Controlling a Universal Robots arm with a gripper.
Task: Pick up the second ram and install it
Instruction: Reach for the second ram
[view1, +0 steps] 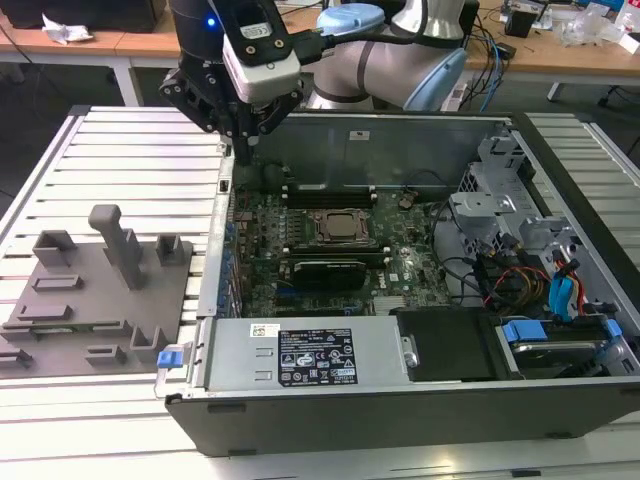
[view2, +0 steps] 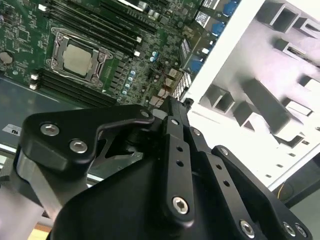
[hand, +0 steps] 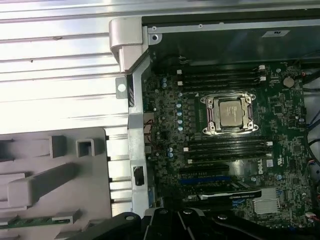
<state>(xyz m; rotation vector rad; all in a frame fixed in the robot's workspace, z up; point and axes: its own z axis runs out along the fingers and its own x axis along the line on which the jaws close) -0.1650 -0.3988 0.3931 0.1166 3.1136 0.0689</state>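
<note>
I am watching the gripper (view1: 244, 146) hanging just above the computer case (view1: 213, 290), over its wall on the exterior view's left. Its jaws are looking drawn together, and I am seeing nothing between them. In the first wrist view I am finding the second ram (hand: 37, 220) standing on its long edge in the slotted holders of the grey fixture (hand: 75, 200). That fixture is sitting on the slatted table (view1: 140, 160) outside the case, so the strip is well apart from the gripper.

I am judging the strip to be light, thin and stiff, but fragile. It should not sag, yet a twist or a hard pinch could harm the chips or the contact edge. I am thinking the safest hold is across its thin section near mid-length, with the contact edge left free.

The open case is holding the motherboard (hand: 165, 115) with its CPU socket (hand: 231, 114) between two banks of memory slots (hand: 225, 147). I am not able to tell whether any slot is filled. The case is also holding a power supply (view1: 300, 355) and a drive cage (view1: 540, 270) with cables.
</note>
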